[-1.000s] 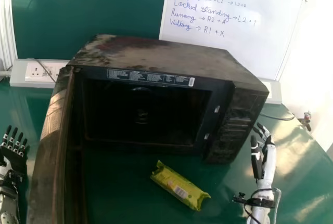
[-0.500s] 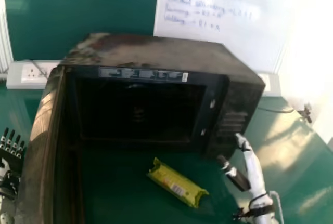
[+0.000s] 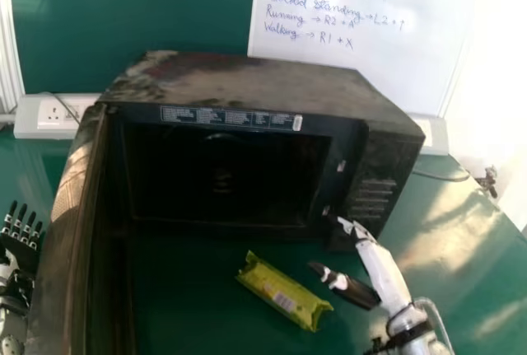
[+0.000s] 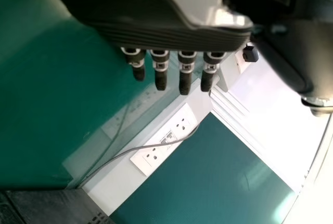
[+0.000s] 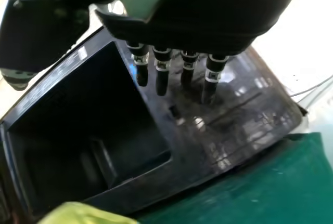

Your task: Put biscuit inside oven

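Biscuit packet has the right hand nearer than before, fingers apparently straight, thumb apart

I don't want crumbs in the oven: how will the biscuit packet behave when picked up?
The biscuit packet will probably slip a little, its yellow wrapper being glossy. Its long, filled-out shape suggests a fairly stiff middle, while the crimped ends likely fold. Biscuits inside could crack if squeezed hard.

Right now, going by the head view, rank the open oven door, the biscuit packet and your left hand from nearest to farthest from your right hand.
1. Biscuit packet: just to the left of the right hand.
2. Oven door: swung open, beyond the packet on the left.
3. Left hand: at the far left, past the door.
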Robot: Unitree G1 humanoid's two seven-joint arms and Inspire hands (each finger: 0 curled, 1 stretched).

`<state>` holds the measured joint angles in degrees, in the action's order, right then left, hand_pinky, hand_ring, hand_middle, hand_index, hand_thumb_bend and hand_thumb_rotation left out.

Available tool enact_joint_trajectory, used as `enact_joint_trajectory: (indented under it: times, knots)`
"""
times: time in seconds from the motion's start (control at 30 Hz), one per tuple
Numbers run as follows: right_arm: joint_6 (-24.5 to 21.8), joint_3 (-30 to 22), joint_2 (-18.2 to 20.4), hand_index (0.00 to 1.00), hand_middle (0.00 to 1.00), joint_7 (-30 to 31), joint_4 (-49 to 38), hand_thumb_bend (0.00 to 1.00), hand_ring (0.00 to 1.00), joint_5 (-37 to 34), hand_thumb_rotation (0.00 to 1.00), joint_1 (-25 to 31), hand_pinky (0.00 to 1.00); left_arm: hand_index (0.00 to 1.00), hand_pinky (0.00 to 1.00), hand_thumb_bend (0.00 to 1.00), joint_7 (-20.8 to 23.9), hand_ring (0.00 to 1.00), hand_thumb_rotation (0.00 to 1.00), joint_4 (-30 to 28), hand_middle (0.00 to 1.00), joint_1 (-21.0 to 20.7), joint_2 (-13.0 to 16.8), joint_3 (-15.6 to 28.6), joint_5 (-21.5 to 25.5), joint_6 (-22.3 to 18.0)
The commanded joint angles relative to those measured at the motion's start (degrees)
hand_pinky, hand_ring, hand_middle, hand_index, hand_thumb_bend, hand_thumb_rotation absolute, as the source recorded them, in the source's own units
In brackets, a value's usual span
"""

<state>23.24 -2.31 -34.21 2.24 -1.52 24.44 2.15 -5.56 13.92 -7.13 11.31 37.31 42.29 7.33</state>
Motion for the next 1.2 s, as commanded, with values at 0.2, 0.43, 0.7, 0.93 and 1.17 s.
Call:
enact_joint_trajectory:
  times: [0.2, 0.43, 0.7, 0.93, 1.17]
  knots:
    - [-4.23, -0.90, -1.58, 0.97, 0.93, 5.28, -8.41, 1.00, 0.93, 2.46, 0.74, 2.73, 0.94, 0.55, 0.72, 0.50, 0.35, 0.76, 0.00, 2.26, 0.45, 1.59, -1.17, -0.22, -0.28, 1.62]
    - [-10.74, -0.78, -2.96, 0.96, 0.94, 13.87, -14.53, 1.00, 0.93, 1.44, 0.70, 3.54, 0.97, 0.55, 0.72, 0.50, 0.63, 0.76, 0.00, 2.01, 0.45, 1.62, -1.27, -0.24, -0.27, 1.69]
    - [-19.57, 0.28, -5.38, 0.98, 0.95, 25.23, -20.28, 1.00, 0.94, 1.97, 0.63, 2.15, 0.99, 0.55, 0.72, 0.50, 0.16, 0.75, 0.00, 2.33, 0.45, 1.62, -1.14, -0.32, -0.46, 1.37]
    - [-27.17, 2.37, -7.24, 0.98, 0.95, 32.57, -24.95, 1.00, 0.94, 5.03, 0.52, 0.06, 0.99, 0.55, 0.72, 0.50, 0.60, 0.76, 0.00, 1.71, 0.44, 1.74, -1.33, -0.33, -0.33, 1.65]
    - [-26.73, 5.29, -8.08, 0.97, 0.94, 34.13, -25.16, 1.00, 0.92, 8.33, 0.58, -1.58, 0.96, 0.55, 0.74, 0.50, 0.69, 0.76, 0.00, 1.84, 0.44, 1.68, -1.36, -0.36, -0.51, 1.47]
